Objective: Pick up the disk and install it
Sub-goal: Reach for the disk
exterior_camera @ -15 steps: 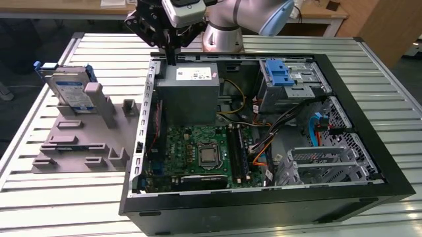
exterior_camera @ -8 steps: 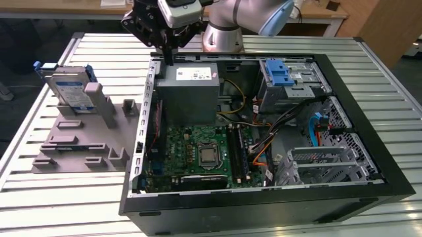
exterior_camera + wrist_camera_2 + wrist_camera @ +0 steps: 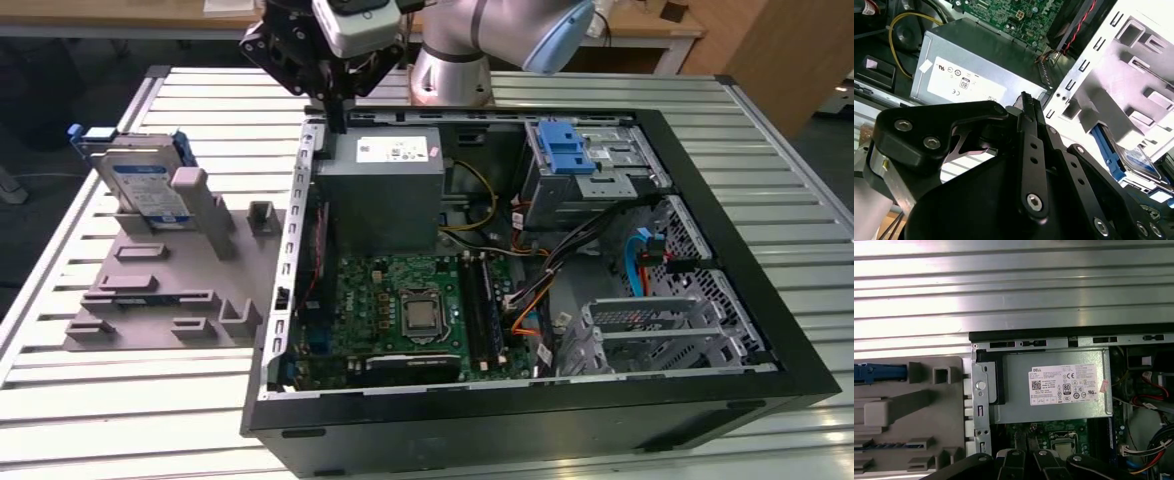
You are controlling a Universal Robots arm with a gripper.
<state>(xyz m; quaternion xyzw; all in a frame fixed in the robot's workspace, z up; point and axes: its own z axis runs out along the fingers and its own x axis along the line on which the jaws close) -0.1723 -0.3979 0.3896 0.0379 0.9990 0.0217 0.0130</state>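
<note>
The disk (image 3: 144,180), silver-grey with a white-and-blue label and blue rails, leans upright in a grey holder (image 3: 160,290) on the exterior view's left, outside the open computer case (image 3: 534,400). My gripper (image 3: 334,118) hangs above the case's far left corner, over the edge of the grey power-supply box (image 3: 387,190), well apart from the disk. Its fingers are together with nothing between them, as seen in both wrist views (image 3: 1025,100) (image 3: 1025,440). The second wrist view catches part of the disk (image 3: 1139,157) beyond the case wall. One blue rail (image 3: 879,372) of it appears in the first wrist view.
Inside the case lie a green motherboard (image 3: 400,310), loose cables (image 3: 534,290), and a metal drive cage with a blue latch (image 3: 567,150) at the far right. The case and holder rest on a slatted metal table (image 3: 134,420).
</note>
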